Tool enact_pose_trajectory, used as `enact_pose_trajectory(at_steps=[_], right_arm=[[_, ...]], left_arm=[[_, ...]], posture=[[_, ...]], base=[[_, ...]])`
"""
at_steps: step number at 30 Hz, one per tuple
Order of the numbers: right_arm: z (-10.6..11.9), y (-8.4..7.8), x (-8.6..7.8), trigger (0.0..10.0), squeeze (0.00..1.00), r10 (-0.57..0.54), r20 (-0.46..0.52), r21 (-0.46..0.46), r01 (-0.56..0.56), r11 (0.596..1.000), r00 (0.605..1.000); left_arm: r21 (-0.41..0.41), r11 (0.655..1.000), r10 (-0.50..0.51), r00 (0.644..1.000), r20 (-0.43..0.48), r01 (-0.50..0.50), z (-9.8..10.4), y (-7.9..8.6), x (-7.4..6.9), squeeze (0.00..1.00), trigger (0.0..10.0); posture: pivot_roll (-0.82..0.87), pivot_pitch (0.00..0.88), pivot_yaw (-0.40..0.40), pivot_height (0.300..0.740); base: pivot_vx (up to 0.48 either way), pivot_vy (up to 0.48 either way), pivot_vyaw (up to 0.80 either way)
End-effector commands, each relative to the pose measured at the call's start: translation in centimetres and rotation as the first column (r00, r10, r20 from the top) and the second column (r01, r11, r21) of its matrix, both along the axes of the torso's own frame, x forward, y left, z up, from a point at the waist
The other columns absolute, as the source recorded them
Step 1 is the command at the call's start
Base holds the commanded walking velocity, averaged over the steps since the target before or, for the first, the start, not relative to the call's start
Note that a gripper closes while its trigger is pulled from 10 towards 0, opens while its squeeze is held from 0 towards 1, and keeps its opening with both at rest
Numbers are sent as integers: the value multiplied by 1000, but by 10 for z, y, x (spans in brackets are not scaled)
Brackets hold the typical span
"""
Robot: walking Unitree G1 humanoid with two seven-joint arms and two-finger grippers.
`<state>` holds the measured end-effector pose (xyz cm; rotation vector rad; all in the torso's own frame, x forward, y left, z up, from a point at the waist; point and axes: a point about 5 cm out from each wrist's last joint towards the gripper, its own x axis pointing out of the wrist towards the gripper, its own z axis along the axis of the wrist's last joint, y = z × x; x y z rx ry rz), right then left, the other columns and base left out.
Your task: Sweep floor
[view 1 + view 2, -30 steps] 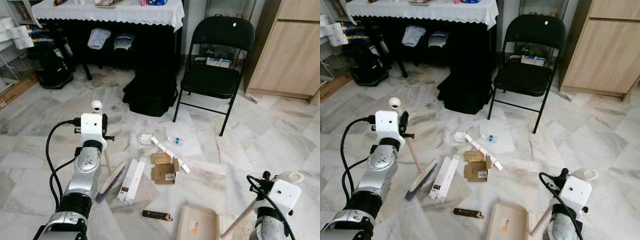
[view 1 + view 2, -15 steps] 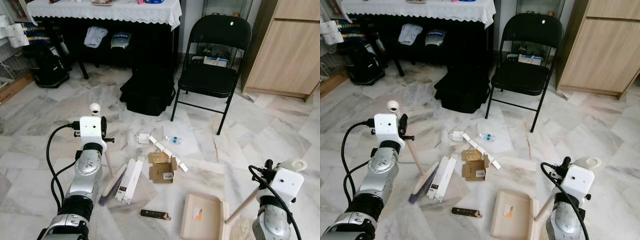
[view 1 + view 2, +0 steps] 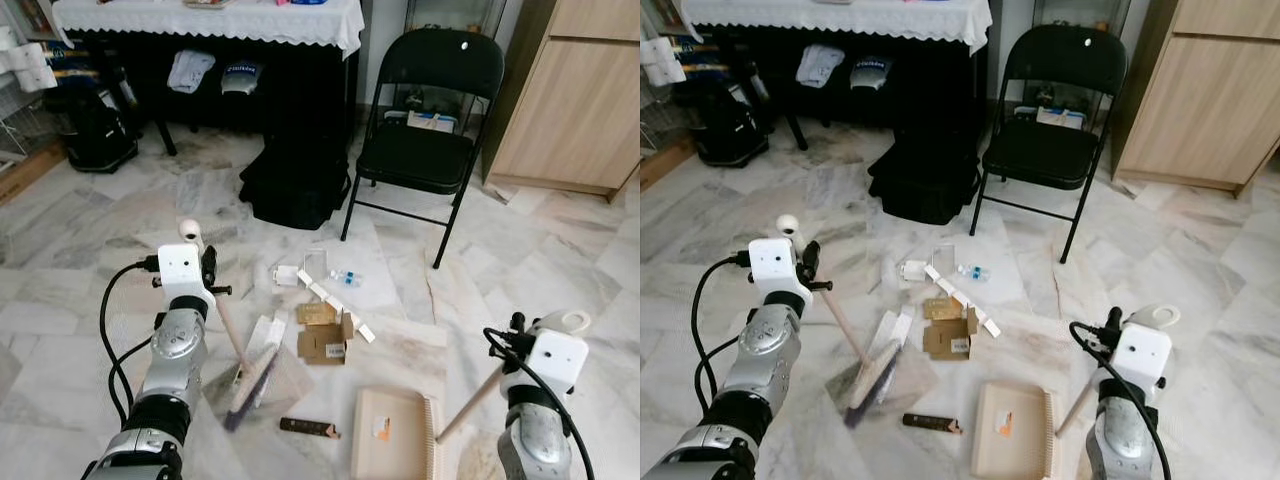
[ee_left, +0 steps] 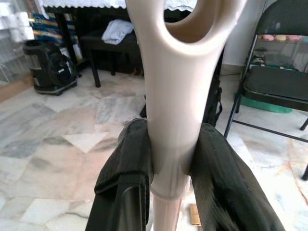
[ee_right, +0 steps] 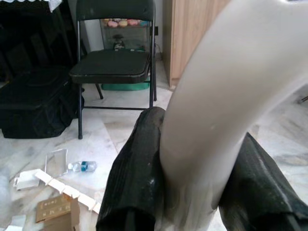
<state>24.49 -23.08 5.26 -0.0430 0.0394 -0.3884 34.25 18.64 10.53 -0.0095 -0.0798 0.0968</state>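
1. Left gripper (image 4: 168,159): fingers clamped on the cream handle of the brush (image 3: 252,385); bristle head over the long white box (image 3: 262,340).
2. Right gripper (image 5: 192,192): fingers closed around the dustpan (image 3: 392,434) handle; pan flat on floor, just right of the dark bar (image 3: 311,428).
3. Cardboard pieces (image 3: 325,340) and small bottle (image 3: 344,279) scattered before the black chair (image 3: 430,120).

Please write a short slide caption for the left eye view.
Left claw sweeps a brush through cardboard litter; right claw holds the dustpan.
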Motion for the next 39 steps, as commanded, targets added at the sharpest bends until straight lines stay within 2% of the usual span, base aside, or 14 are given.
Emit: enact_pose_trajectory(at_steps=[1,7,19,31,39], right_arm=[[7,-1,5,10000,0,12,42,-14,-11,1000,999],[6,6,12,10000,0,74,54,-30,-72,997,996],[-2,3,18,10000,0,93,32,-48,-92,995,995],[-10,5,15,10000,0,102,15,-47,-101,994,995],[-14,11,17,10000,0,156,3,-24,-156,988,988]], left_arm=[[-4,1000,-3,998,58,3,12,-1,5,0,10000],[-8,1000,-10,999,54,10,9,-1,4,0,10000],[-3,1000,7,998,61,-7,6,7,-1,0,10000],[-3,1000,19,998,64,-19,4,12,-6,0,10000],[7,998,70,995,68,-70,2,23,-10,0,10000]], posture=[[-203,78,20,740],[-199,85,14,740],[-186,97,9,740],[-174,116,0,740],[-166,135,-11,740]], base=[[0,0,0],[0,0,0],[0,0,0],[0,0,0],[0,0,0]])
